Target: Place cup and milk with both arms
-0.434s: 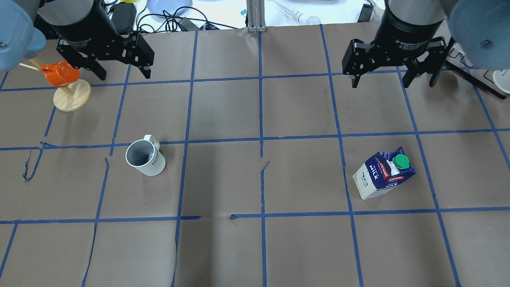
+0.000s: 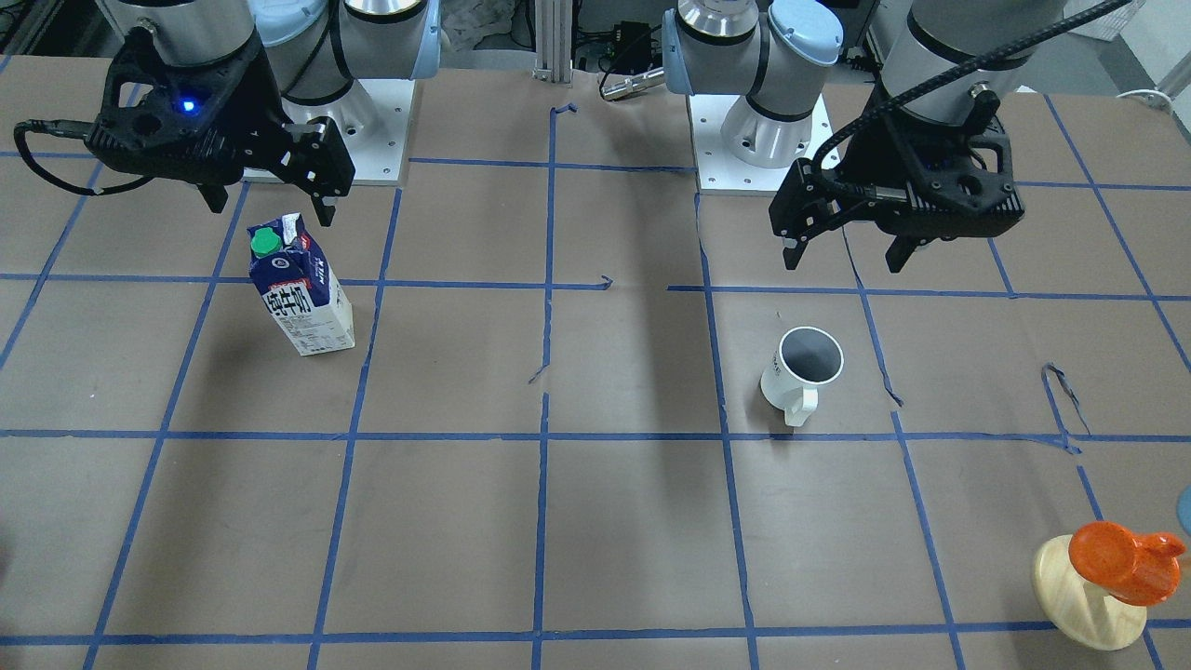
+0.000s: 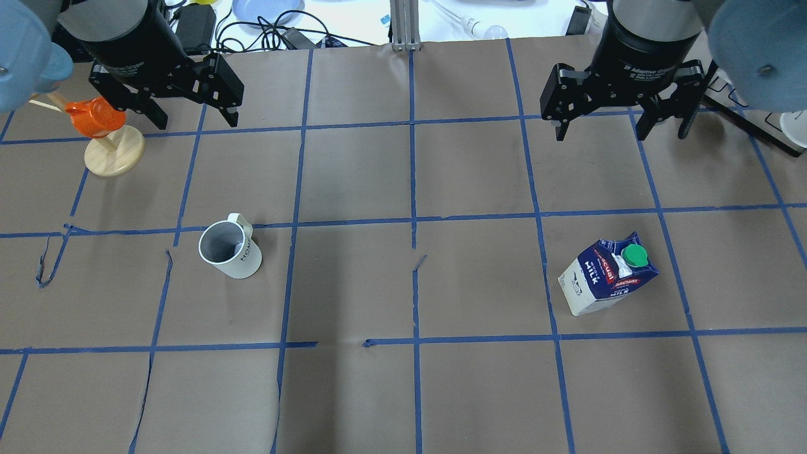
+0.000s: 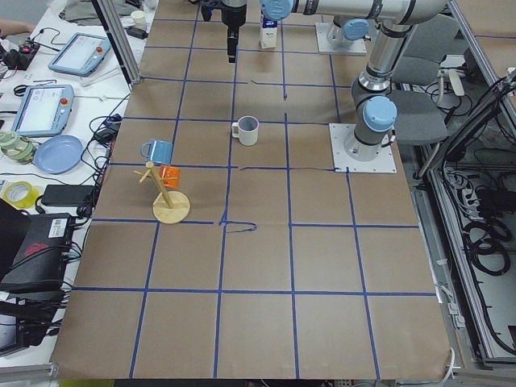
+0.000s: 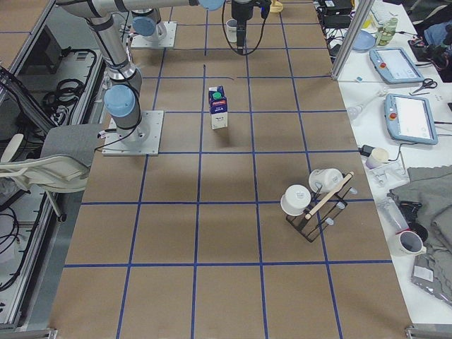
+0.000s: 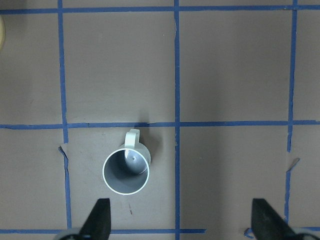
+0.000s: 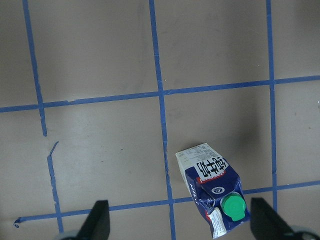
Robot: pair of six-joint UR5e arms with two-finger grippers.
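Orange cup on stand [image 2: 1121,563], bench [image 3: 410,391] corner: not yours, skip it. Cup [image 3: 228,249] upright, left half, handle pointing away from robot. Milk [image 3: 608,274] upright, right half, askew to tape grid. Left gripper [image 3: 197,118] and right gripper [image 3: 621,129] both spread wide, empty, high. Centre each over its target before descending. Rotate right wrist square to carton's flat faces. Keep left fingers off handle.

milk carton [image 3: 607,275]: "MILK" in white on the blue panel, "纯牛奶" on the front face. cup [image 3: 228,249]: dark "HOM…" on its side, last letter unclear.
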